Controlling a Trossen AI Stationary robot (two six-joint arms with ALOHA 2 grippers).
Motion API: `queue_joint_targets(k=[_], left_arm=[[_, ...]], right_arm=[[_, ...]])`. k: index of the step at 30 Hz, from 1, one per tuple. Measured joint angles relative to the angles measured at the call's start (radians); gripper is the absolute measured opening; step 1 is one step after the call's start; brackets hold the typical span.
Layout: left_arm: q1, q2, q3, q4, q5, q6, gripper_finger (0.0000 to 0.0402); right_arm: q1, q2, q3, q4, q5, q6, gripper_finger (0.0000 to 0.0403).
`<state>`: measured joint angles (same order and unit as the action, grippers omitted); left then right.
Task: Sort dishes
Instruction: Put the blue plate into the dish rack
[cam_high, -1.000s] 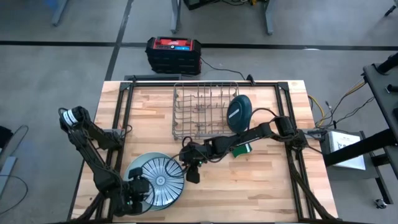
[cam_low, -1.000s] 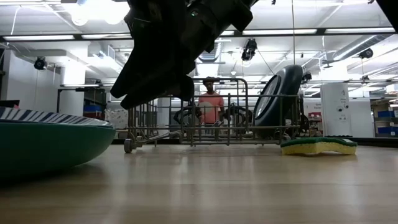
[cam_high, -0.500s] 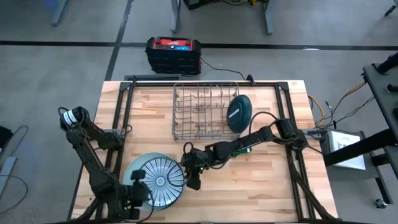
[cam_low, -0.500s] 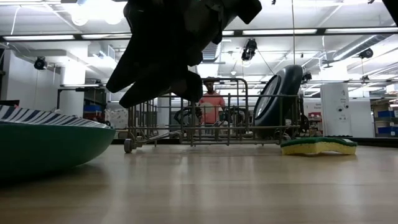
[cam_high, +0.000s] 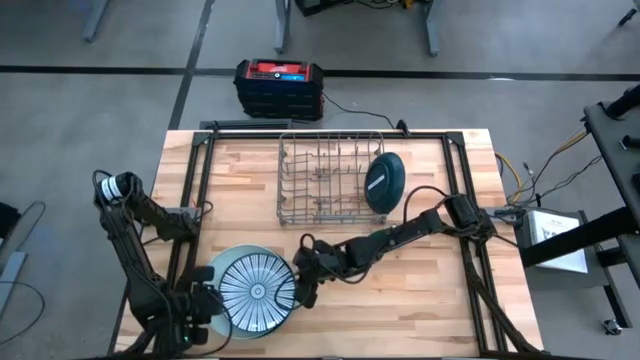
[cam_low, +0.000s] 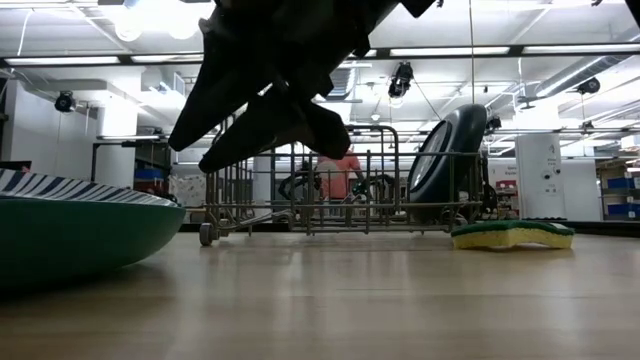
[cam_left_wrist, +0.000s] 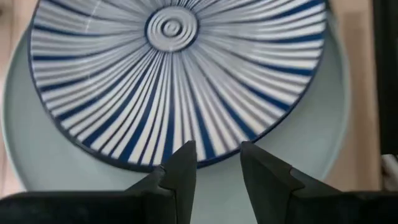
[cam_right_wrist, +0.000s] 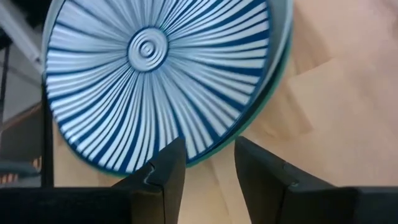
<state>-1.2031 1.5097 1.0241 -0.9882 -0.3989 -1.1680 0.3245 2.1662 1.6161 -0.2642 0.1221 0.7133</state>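
Even overhead light in the high view: table (cam_high: 420, 300) evenly bright, shadows soft and short under the arms, no glare, detail small but sharp. Low view is backlit by ceiling strip lights (cam_low: 470, 50) and a blown-out glow at upper left, so the right gripper (cam_low: 262, 105) reads as a near-black silhouette, slightly soft, while the wire rack (cam_low: 320, 190) and room behind stay sharp and the tabletop carries a dull sheen. Both wrist views are bright and flat; the striped plate (cam_left_wrist: 180, 68) is crisp, the 2 near fingers (cam_left_wrist: 180, 174) dark and a bit soft.
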Motion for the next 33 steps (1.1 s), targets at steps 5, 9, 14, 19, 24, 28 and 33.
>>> queue_joint_targets(k=[5,9,14,19,24,28,33], left_arm=[[-0.005,-0.001,-0.041,0.009,-0.005,0.0,0.0116],[-0.005,-0.002,-0.051,0.01,-0.014,0.007,0.0116],[-0.005,-0.002,-0.052,0.01,-0.014,0.015,0.0116],[-0.006,-0.003,-0.091,0.066,-0.026,0.021,0.0116],[-0.006,-0.004,-0.13,0.135,-0.066,0.034,0.0116],[-0.005,-0.003,-0.134,0.138,-0.083,0.053,0.0116],[-0.006,0.0,-0.144,0.145,-0.097,0.053,0.0116]], right_arm=[[0.009,0.0,0.0,0.012,0.068,0.07,0.0148],[0.022,0.022,0.0,0.03,0.093,0.117,0.0157],[0.03,0.063,-0.001,0.073,0.108,0.166,0.016],[0.028,0.074,-0.001,0.079,0.148,0.198,0.0159],[0.027,0.076,-0.001,0.129,0.154,0.196,0.0165],[0.025,0.077,-0.001,0.176,0.153,0.174,0.016],[0.016,0.078,-0.001,0.193,0.153,0.17,0.0142]])
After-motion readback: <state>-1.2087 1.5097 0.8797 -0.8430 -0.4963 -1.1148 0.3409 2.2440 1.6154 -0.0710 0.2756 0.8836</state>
